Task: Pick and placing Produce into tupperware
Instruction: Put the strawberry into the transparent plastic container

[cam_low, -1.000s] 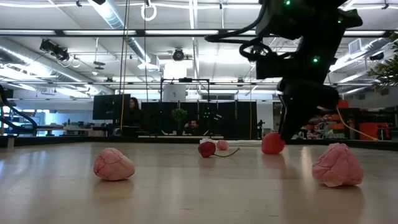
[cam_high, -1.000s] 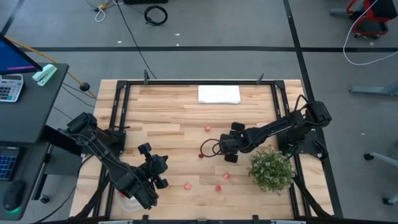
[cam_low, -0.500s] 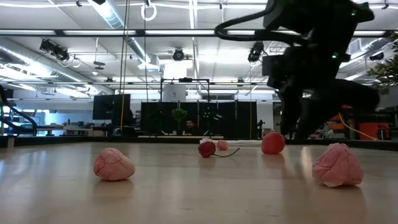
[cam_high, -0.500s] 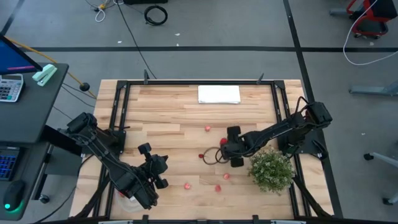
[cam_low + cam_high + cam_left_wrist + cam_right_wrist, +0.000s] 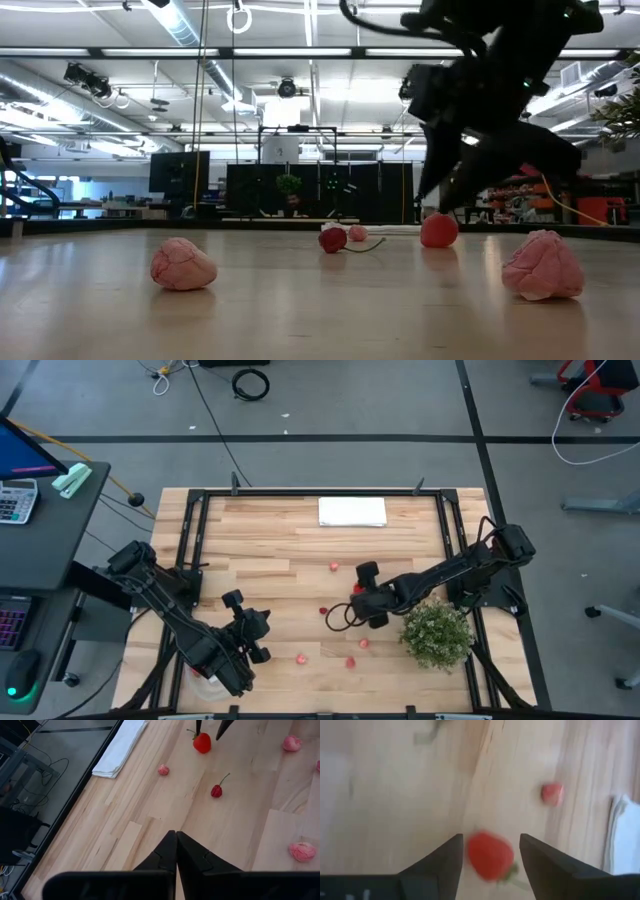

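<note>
My right gripper (image 5: 490, 839) is open, low over the middle of the table (image 5: 358, 592), its fingers standing on either side of a red strawberry (image 5: 490, 856) that lies on the wood (image 5: 202, 742) (image 5: 438, 230). I see no touch. Other produce lies scattered: a cherry with a stem (image 5: 216, 791) (image 5: 333, 238), a small pink piece (image 5: 163, 769) and pink lumps (image 5: 183, 264) (image 5: 541, 264). My left gripper (image 5: 176, 837) is shut and waits near the table's near left corner (image 5: 245, 635). A pale round container (image 5: 203, 674) shows partly under the left arm.
A bushy green plant (image 5: 437, 632) stands just right of my right gripper, close to that arm. A flat white sheet (image 5: 352, 511) lies at the far edge. More small red pieces (image 5: 350, 662) (image 5: 300, 657) lie toward the near edge. A dark frame borders the table.
My right gripper has shifted a little toward the table's left and turned about its wrist, its fingers going from upright to slanted over the strawberry. The strawberry and the other produce have stayed in place.
</note>
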You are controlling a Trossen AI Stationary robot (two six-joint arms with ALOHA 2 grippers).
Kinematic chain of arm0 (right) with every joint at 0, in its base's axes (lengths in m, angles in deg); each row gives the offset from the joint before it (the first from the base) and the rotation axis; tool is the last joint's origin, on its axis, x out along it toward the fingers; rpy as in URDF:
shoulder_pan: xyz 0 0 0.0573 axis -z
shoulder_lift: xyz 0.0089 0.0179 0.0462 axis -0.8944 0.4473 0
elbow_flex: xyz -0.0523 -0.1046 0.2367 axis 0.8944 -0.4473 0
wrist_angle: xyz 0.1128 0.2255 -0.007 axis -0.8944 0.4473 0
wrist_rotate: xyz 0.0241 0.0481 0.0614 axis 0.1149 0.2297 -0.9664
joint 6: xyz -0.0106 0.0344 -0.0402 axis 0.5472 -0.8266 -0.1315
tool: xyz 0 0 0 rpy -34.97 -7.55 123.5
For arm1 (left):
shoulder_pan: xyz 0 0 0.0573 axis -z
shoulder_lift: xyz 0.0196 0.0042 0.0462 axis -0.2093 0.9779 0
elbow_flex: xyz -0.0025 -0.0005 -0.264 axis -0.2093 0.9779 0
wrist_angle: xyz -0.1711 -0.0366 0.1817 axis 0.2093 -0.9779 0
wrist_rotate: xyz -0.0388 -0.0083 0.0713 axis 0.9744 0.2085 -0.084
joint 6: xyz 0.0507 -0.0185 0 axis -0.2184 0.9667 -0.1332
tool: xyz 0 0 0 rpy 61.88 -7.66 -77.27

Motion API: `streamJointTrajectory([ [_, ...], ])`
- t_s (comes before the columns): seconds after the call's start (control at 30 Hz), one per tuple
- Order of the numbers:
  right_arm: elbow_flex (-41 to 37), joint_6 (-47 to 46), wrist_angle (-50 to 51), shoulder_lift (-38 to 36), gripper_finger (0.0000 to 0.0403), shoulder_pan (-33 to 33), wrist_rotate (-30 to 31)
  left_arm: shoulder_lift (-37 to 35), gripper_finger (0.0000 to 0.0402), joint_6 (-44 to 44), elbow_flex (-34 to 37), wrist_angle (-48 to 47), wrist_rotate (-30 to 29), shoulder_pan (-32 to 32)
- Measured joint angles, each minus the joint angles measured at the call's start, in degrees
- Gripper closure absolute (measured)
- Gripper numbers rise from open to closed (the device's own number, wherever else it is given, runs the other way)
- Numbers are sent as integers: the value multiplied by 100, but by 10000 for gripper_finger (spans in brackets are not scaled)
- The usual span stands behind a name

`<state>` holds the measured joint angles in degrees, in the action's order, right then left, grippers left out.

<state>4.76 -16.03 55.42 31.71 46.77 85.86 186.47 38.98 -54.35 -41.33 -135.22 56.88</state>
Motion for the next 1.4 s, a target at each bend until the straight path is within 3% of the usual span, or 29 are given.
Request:
streamJointTrajectory([
  [0.3, 0, -807, -1066, -24, 206, 7, 38, -2, 383, 0, 0, 2, 0, 0],
  [0.73, 0, -2126, -1065, -24, 212, 392, 244, -2, 377, 7, 0, 7, 2, 9],
  [0.9, 0, -2162, -1070, -24, 212, 677, 246, 2, 384, 7, 0, 7, 2, 9],
  [1.13, 0, -2929, -1118, -24, 212, 1032, -41, 4, 387, 4, 0, 7, 2, 7],
  [1.4, 0, -1921, -1116, -24, 207, 1162, -875, 7, 378, 2, 0, 4, 2, 7],
])
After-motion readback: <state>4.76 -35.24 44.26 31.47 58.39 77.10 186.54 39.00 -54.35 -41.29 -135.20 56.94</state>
